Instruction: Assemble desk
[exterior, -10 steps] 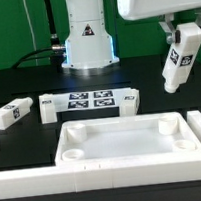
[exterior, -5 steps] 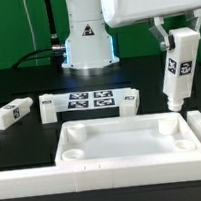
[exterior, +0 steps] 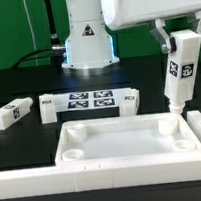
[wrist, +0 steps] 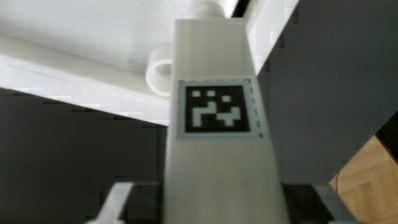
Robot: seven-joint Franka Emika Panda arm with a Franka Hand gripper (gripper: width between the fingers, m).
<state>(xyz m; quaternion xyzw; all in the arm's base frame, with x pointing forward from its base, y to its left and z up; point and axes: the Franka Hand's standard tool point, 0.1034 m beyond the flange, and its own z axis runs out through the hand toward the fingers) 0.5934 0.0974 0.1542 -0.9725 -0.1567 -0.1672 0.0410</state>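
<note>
The desk top (exterior: 123, 144) is a white tray with a raised rim, lying low in the exterior view. My gripper (exterior: 180, 48) is shut on a white tagged leg (exterior: 178, 72). It holds the leg upright, its lower end just above the tray's far socket (exterior: 173, 125) on the exterior view's right. In the wrist view the leg (wrist: 222, 130) fills the middle between my fingers (wrist: 125, 205), with the socket (wrist: 160, 70) beside its far end. Three loose legs lie behind the tray: one (exterior: 11, 114), another (exterior: 47, 107) and a third (exterior: 129, 101).
The marker board (exterior: 89, 101) lies flat between two of the loose legs. A low white border wall (exterior: 96, 175) runs along the front of the tray. The robot base (exterior: 87, 40) stands at the back on the black table.
The held leg has swung from tilted to upright and come down and slightly toward the exterior view's left, nearer the tray's far corner socket. The grip has not changed.
</note>
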